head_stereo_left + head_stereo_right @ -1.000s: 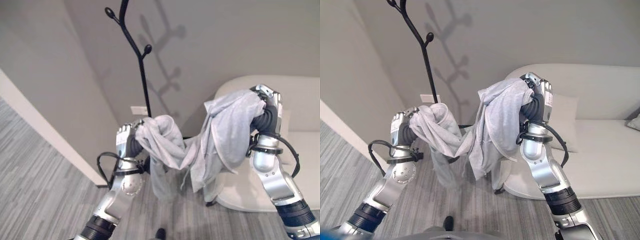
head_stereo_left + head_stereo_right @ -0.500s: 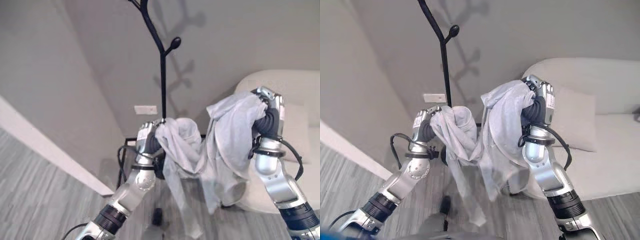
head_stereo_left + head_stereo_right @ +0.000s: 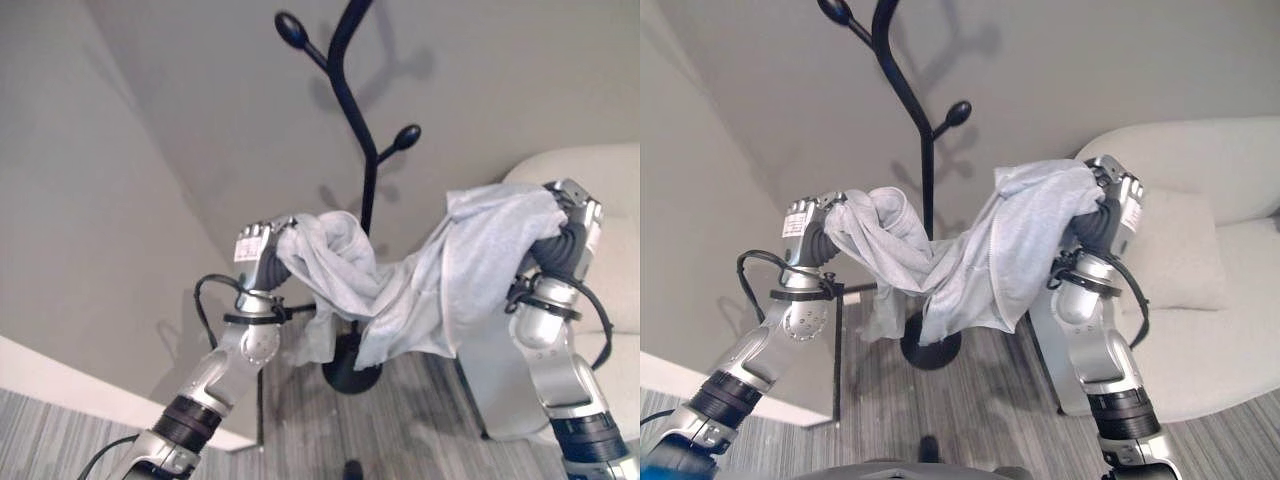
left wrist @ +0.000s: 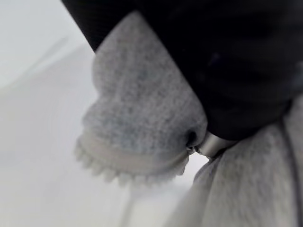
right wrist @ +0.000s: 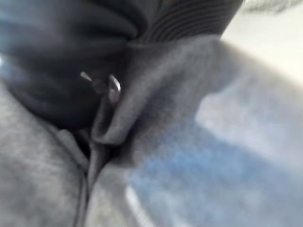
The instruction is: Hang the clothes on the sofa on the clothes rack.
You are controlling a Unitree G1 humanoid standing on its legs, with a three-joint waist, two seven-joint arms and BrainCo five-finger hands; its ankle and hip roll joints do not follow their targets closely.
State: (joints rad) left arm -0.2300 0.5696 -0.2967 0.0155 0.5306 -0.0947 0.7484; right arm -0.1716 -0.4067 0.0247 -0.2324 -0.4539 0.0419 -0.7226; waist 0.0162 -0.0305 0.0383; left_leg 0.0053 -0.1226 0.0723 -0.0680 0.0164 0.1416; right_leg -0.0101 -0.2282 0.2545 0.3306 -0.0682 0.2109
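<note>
A light grey zip-up garment point(image 3: 400, 290) is stretched in the air between my two raised hands. My left hand point(image 3: 258, 258) is shut on one bunched end, whose ribbed cuff point(image 4: 128, 161) shows in the left wrist view. My right hand point(image 3: 570, 225) is shut on the other end, with the cloth point(image 5: 189, 142) draped over it. The black clothes rack point(image 3: 365, 160) stands behind the garment's middle, its knobbed branches point(image 3: 405, 137) above the cloth and its round base point(image 3: 350, 375) on the floor below. The cream sofa point(image 3: 1230, 300) is at the right.
Grey walls meet in a corner behind the rack. A cushion point(image 3: 1175, 250) leans on the sofa back. Grey striped floor point(image 3: 990, 400) runs under the rack. A white skirting band point(image 3: 60, 385) crosses the lower left.
The camera has tilted up and nearer the rack. Both hands have pulled apart, so the garment now hangs stretched between them in front of the rack's pole.
</note>
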